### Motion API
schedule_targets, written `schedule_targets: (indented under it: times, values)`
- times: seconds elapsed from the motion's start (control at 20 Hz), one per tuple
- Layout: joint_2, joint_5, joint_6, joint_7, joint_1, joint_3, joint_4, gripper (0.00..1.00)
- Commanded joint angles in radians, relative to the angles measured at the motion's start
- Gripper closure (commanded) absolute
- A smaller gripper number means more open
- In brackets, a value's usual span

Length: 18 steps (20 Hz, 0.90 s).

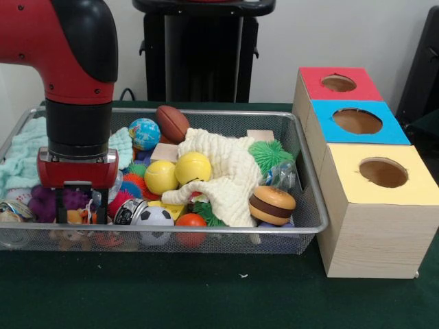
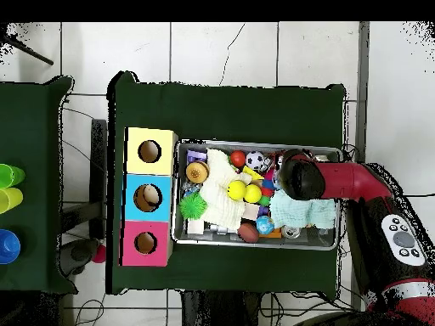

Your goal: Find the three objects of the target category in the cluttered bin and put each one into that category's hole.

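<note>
The silver wire-mesh bin (image 1: 206, 233) is full of toys; it also shows in the overhead view (image 2: 255, 143). My gripper (image 1: 82, 205) is lowered into the bin's front left corner in the front view, open. Its fingers (image 1: 62, 205) stand on either side of a small orange plush with a white tag (image 1: 86, 214). I cannot tell whether they touch it. A tan-brown plush is visible through the bin's front mesh, just below the gripper in the front view. The red-faced round hole (image 1: 338, 83) is on the farthest wooden box; overhead it lies at the lower left (image 2: 145, 243). In the overhead view the arm hides the gripper.
Blue-faced hole (image 1: 357, 121) and yellow-faced hole (image 1: 383, 172) are on the nearer boxes. In the bin: purple spiky ball (image 1: 42, 202) beside the gripper, toy burger (image 1: 271, 204), cream cloth (image 1: 226, 171), yellow balls (image 1: 192, 168), soccer ball (image 1: 153, 218), football (image 1: 172, 123), mint cloth (image 1: 24, 154).
</note>
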Motion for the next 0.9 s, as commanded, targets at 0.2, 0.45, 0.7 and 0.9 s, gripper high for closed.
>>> schedule_targets:
  times: [0.2, 0.45, 0.7, 0.9]
  values:
    - [0.105, 0.028, 0.111, -0.094, -0.018, 0.042, 0.041, 0.00]
    - [0.119, 0.056, 0.114, -0.087, -0.031, 0.052, 0.048, 0.00]
    - [0.130, 0.071, 0.105, -0.087, -0.045, 0.062, 0.057, 0.00]
    - [0.138, 0.086, 0.099, -0.078, -0.047, 0.061, 0.055, 0.00]
